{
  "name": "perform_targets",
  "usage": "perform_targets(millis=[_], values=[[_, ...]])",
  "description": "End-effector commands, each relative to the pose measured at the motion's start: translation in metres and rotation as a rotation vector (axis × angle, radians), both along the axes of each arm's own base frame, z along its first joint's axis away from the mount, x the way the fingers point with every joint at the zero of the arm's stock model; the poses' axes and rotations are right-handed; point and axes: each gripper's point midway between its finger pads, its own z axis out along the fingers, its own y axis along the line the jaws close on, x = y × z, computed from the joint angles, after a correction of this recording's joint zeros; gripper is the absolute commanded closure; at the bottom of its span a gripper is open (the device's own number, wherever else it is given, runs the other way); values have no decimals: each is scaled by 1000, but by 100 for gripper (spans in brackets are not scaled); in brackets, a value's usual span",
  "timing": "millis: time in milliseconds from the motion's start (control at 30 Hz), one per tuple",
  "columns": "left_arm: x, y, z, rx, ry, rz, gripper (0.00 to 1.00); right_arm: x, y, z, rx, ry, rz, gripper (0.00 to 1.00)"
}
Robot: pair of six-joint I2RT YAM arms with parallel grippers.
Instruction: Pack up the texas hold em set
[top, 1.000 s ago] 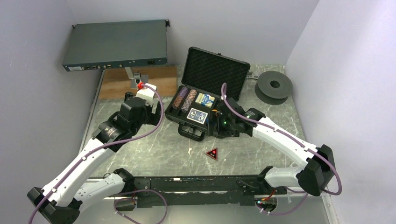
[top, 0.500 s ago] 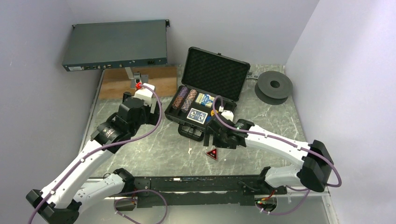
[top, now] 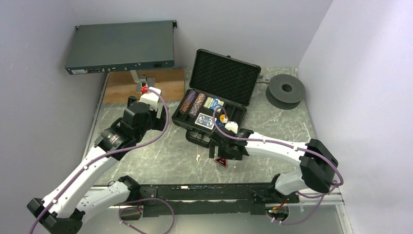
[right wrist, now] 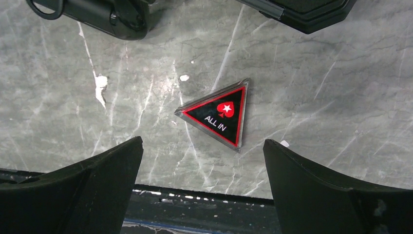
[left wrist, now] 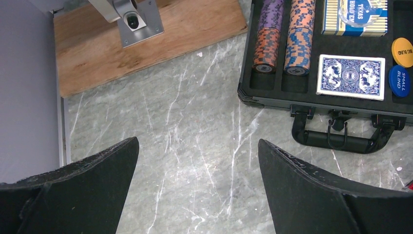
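Note:
The black briefcase [top: 221,78] stands open on the table with its handle [left wrist: 336,139] facing me. It holds chip rolls [left wrist: 285,36], a boxed deck [left wrist: 354,17], a blue card deck [left wrist: 349,76], an orange button [left wrist: 403,51] and a blue button [left wrist: 400,80]. The red-triangle "ALL IN" button [right wrist: 219,115] lies on the table in front of the case, also in the top view [top: 221,161]. My right gripper [right wrist: 202,183] is open, low over the table just near of the triangle. My left gripper [left wrist: 197,183] is open and empty left of the case.
A grey rack unit [top: 121,48] stands on a wooden board [left wrist: 146,46] at the back left. A dark round spool [top: 286,89] lies at the back right. The black rail [right wrist: 195,207] at the table's near edge is below my right gripper.
My right gripper has moved from over the case's right side down and toward me, to above the red-triangle button. The orange button now shows in the case. The left arm has barely moved.

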Motion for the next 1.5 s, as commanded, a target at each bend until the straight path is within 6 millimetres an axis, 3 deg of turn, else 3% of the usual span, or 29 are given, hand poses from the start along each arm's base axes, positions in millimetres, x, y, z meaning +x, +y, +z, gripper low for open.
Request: perform_targets(millis=[0,767,1467], values=[[2,3,6,-2,-28,16,2,3,5,-9,4,-12,-16,3],[3,9,6,12,-36,40,2,0,2,-43,-94,36,5,18],[3,10,7,14,-40,42,2,7,6,-49,-124,30,16,21]])
